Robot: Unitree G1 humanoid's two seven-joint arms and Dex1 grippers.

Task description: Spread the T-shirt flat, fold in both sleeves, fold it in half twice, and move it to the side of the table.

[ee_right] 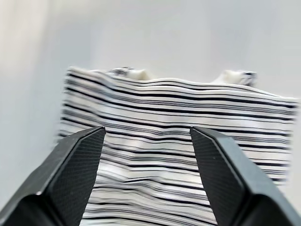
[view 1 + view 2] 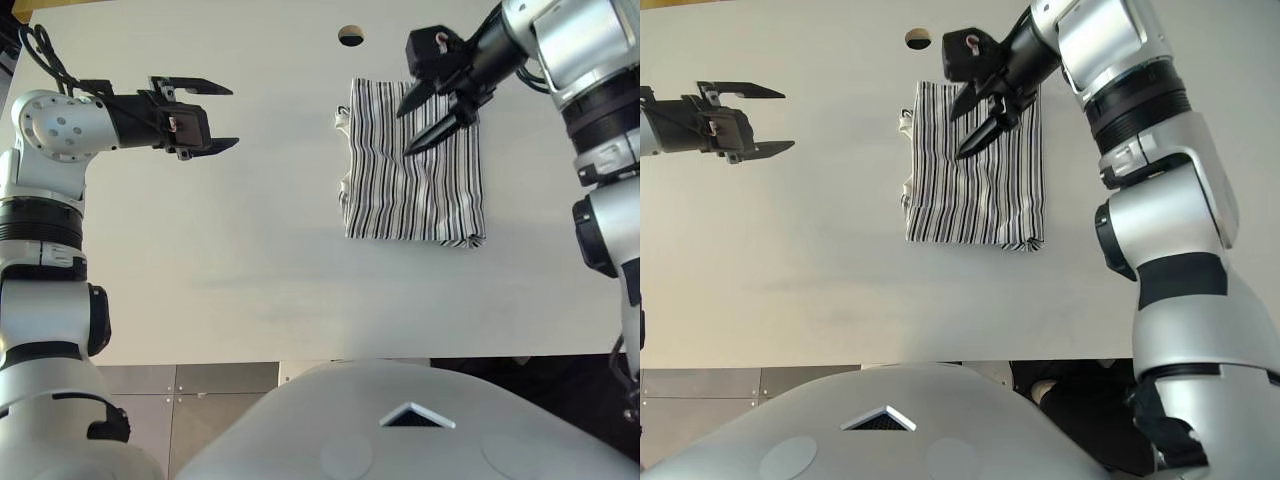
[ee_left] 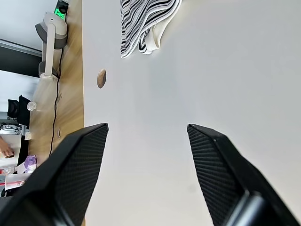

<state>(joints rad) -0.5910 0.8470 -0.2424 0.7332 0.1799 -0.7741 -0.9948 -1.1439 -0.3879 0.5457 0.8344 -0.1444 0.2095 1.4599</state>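
Observation:
The black-and-white striped T-shirt (image 2: 415, 165) lies folded into a compact rectangle on the white table (image 2: 230, 260), right of centre toward the far edge. My right gripper (image 2: 408, 122) hovers open just above the shirt's far half, fingers pointing down and left, nothing held. In the right wrist view the T-shirt (image 1: 178, 150) lies below the two open fingers (image 1: 70, 179). My left gripper (image 2: 228, 117) stands open over bare table at the far left, well away from the shirt. The left wrist view shows the T-shirt (image 3: 141, 23) beyond its spread fingertips (image 3: 89, 155).
A small round hole (image 2: 351, 36) sits in the table near the far edge, just beyond the shirt's far left corner. Bare tabletop extends across the middle, front and left. The table's front edge (image 2: 300, 360) runs close to my body.

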